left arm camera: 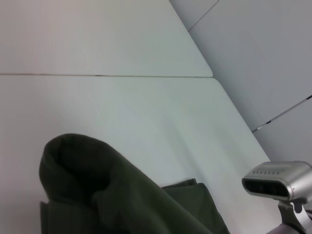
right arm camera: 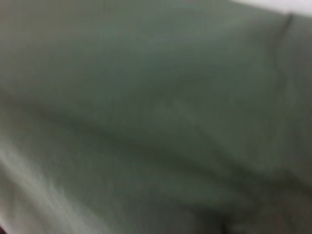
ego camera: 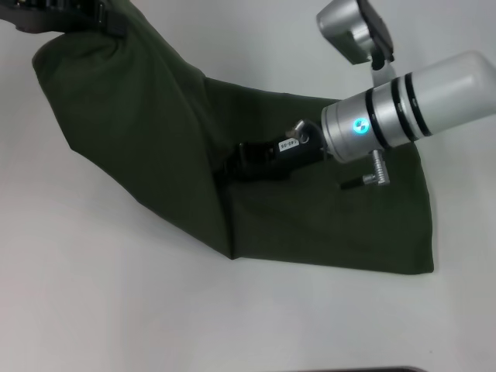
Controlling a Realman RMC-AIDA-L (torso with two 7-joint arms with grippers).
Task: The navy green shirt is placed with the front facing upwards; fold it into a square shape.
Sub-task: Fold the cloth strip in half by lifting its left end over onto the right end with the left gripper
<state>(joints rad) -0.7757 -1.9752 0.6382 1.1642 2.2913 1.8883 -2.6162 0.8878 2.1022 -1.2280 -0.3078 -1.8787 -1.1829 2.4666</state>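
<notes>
White tabletop [ego camera: 93,310] carries the navy green shirt [ego camera: 325,225], already doubled over toward the right side, one end lifted off toward the far left corner by my left gripper [ego camera: 54,15], which seems clamped on cloth, though its fingers are cropped. My right gripper [ego camera: 232,167] presses low on the fold; whether it pinches I cannot tell. Cloth looks soft, limp, light: best taken at corners or hems. Bare surface lies open along the near edge.

Plain dark olive-green shirt [ego camera: 155,132] on a white table [ego camera: 93,294]
</notes>
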